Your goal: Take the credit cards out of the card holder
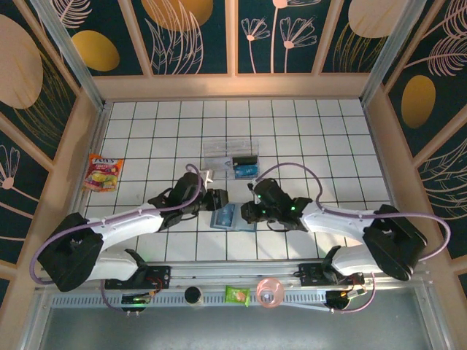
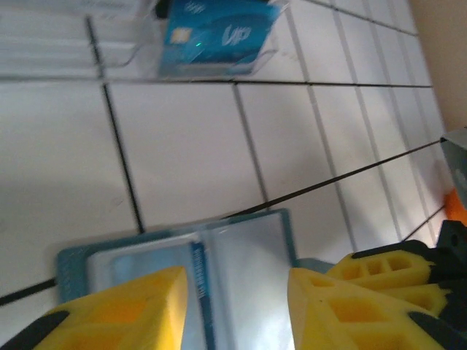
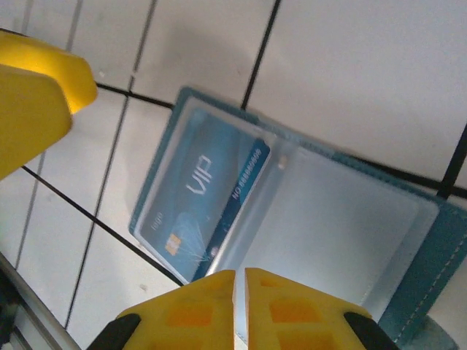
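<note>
Top view: card holder (image 1: pixel 232 217) lies open flat between my two pincers, just near of the clear tray (image 1: pixel 216 149), long axis left-right. Right wrist adds: blue VIP card (image 3: pixel 201 197) sleeved in one half, long axis parallel to the fold. Left wrist adds: second blue card (image 2: pixel 219 33) in the tray. Right pincer (image 3: pixel 239 306) closed, nothing seen in it. Left pincer (image 2: pixel 237 306) spread apart over the holder.
</note>
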Available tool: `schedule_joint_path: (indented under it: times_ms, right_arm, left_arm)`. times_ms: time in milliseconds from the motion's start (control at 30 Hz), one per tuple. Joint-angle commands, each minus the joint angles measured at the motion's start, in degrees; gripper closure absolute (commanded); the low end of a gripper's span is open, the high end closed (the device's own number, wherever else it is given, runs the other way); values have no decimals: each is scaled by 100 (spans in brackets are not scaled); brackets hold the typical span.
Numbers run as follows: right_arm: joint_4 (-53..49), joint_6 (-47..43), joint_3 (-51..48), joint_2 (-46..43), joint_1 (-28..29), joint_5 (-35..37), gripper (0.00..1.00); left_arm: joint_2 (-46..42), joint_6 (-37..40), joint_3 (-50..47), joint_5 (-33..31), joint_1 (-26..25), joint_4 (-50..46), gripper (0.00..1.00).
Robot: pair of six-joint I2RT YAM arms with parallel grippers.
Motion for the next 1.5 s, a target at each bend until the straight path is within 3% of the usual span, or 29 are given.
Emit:
schedule_joint_path:
  times_ms: [0, 200, 367, 467, 600, 667, 800, 1100, 1267, 1467]
  right_arm:
    - [-358, 101, 154, 223, -35, -78, 89]
    - [-1089, 103, 315, 839, -185, 571, 92]
    - [-1131, -271, 531, 497, -185, 661, 90]
    - [-1041, -519, 737, 214, -201, 283, 83]
    - [-634, -376, 1031, 560, -413, -990, 75]
    - [-348, -92, 1120, 860, -492, -1521, 70]
    - [-189, 364, 1282, 1387, -579, -2024, 71]
    - [-239, 1037, 1198, 1570, -760, -2048, 71]
    - [-264, 1145, 1181, 1666, -822, -1988, 73]
    - [-267, 1166, 1198, 1816, -855, -2005, 74]
  left_arm:
    - [13, 68, -165, -200, 31, -90, 54]
    - [79, 183, -224, -79, 31, -8, 51]
    - [-87, 244, -285, -171, 31, -93, 51]
    - [-185, 397, -332, -251, 31, -180, 59]
    - [-33, 483, -393, -185, 31, -100, 74]
    - [70, 467, -429, -65, 31, 46, 75]
    - [216, 523, -455, -104, 27, 43, 81]
    - [414, 465, -575, -274, 20, -161, 85]
    - [541, 378, -607, -216, -36, -223, 96]
    - [683, 299, -642, -109, -163, -283, 100]
